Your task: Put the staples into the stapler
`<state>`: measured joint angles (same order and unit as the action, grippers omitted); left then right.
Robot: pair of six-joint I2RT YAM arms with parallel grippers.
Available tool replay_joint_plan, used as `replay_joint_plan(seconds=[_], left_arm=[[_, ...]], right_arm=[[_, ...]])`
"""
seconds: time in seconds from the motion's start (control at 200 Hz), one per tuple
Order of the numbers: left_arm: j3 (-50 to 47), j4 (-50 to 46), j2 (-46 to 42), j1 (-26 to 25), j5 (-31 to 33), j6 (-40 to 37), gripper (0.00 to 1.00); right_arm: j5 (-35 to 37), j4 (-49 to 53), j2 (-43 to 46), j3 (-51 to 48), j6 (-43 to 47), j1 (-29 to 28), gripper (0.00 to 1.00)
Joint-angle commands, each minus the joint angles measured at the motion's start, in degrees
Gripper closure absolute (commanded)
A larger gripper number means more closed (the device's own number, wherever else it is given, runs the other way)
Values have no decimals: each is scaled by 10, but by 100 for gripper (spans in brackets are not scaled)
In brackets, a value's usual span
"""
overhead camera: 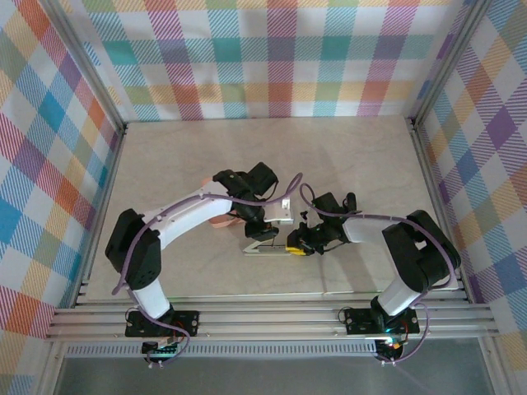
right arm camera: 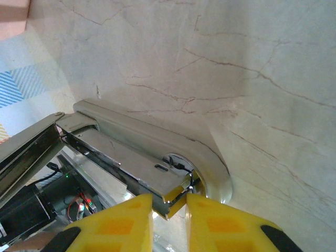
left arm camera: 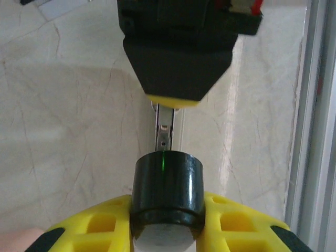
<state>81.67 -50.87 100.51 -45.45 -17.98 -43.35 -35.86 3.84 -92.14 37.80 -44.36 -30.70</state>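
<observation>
Right fingers pinch chrome stapler tip; left fingers clamp black end.

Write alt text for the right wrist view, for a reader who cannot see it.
The right claw pinches the front tip of an open silver stapler lying on a pale marbled table. Its top arm opens leftward.

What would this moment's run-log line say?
stapler: hinged open | left pincer: shut on its black top | right pincer: pinching its metal rail tip
</observation>
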Motion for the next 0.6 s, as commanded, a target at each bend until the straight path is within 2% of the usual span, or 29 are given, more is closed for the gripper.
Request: replay_joint_plan(seconds=[0.0,0.22,0.595], left_arm=[[24,39,21,-24,-94,24,85],[18,54,45,-26,-97,27,86],[25,39,68,-29,-83,26,85]], right_arm=[[2,-37,0,-19,-6,-4,79],[-15,-101,17,-58,-36,0,79],[-14,-110,78,-106,-43,29,72]])
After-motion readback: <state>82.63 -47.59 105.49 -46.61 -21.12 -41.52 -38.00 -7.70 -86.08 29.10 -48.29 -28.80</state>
